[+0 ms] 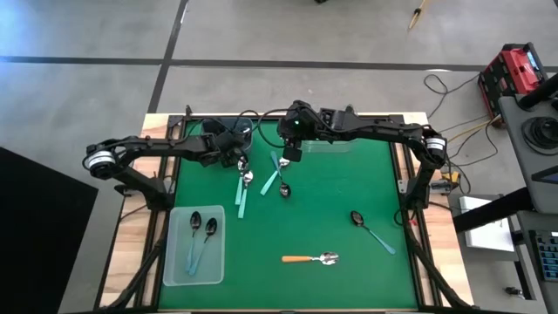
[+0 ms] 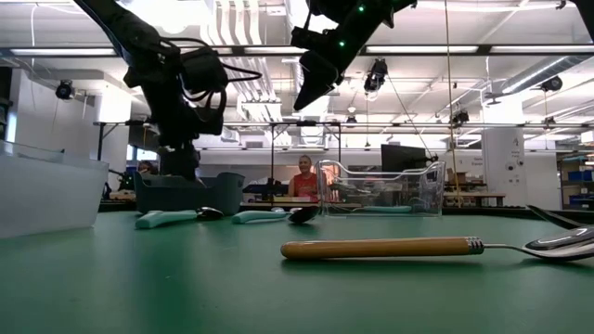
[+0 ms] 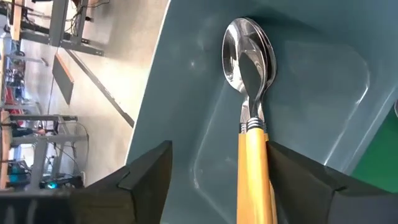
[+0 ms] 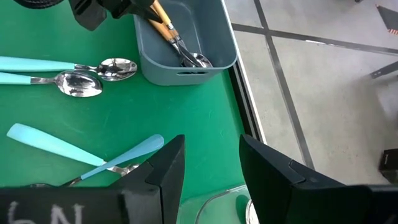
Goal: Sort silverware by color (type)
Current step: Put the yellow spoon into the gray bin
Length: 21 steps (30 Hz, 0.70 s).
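Observation:
My left gripper (image 1: 237, 157) (image 3: 217, 186) is open over the grey-blue bin (image 1: 218, 131) (image 3: 323, 74) at the far left of the green mat. Orange-handled spoons (image 3: 252, 93) (image 4: 171, 34) lie in the bin, bowls against its wall; one handle runs between my fingers, close beside one of them. My right gripper (image 1: 292, 155) (image 4: 211, 168) is open and empty, well above the mat (image 2: 306, 97), over teal-handled spoons (image 1: 242, 192) (image 4: 62, 65) and a spoon with a light-blue handle (image 4: 134, 152). Another orange-handled spoon (image 1: 309, 258) lies near the front. My left gripper has the top spoon's orange handle (image 3: 255, 168) right beside one finger (image 3: 298, 180), the other finger well apart from it. I cannot tell whether that finger touches the handle. The spoon rests in the bin, bowl end against its wall.
A clear tray (image 1: 174, 270) at the front left holds two dark spoons with light-blue handles. A clear bin (image 1: 327, 146) (image 2: 380, 190) stands at the far middle. A dark spoon with a light-blue handle (image 1: 370, 228) lies at the right. A person sits in the room behind.

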Each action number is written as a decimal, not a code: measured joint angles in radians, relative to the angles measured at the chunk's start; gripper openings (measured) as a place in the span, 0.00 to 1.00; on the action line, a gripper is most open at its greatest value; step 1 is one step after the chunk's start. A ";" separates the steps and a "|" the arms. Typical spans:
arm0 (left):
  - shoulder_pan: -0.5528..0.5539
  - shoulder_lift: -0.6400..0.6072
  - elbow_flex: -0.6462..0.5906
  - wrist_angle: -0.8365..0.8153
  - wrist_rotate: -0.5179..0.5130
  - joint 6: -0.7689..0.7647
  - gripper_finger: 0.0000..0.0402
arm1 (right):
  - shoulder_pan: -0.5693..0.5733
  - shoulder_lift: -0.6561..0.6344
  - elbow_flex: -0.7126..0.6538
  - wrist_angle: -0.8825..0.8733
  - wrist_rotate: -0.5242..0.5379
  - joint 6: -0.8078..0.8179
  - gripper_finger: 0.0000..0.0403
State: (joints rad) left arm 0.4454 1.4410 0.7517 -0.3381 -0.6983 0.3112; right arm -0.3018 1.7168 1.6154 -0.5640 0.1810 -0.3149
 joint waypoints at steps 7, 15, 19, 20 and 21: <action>0.000 -0.001 0.000 -0.004 0.001 -0.094 0.62 | 0.000 0.000 0.000 0.000 0.000 0.000 0.36; -0.002 -0.003 0.000 -0.006 0.002 -0.173 0.62 | 0.000 0.000 0.000 0.000 0.000 0.000 0.36; -0.014 -0.021 0.000 -0.010 0.003 -0.185 0.62 | 0.000 0.000 0.000 0.000 0.000 0.000 0.36; -0.019 -0.030 0.000 -0.011 0.003 -0.188 0.62 | 0.000 0.000 0.000 0.000 0.000 0.000 0.36; -0.025 -0.043 0.000 -0.017 0.003 -0.190 0.62 | 0.000 0.000 0.000 -0.001 0.000 0.000 0.36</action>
State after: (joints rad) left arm 0.4203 1.3979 0.7517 -0.3548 -0.6949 0.1211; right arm -0.3019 1.7168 1.6154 -0.5646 0.1806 -0.3145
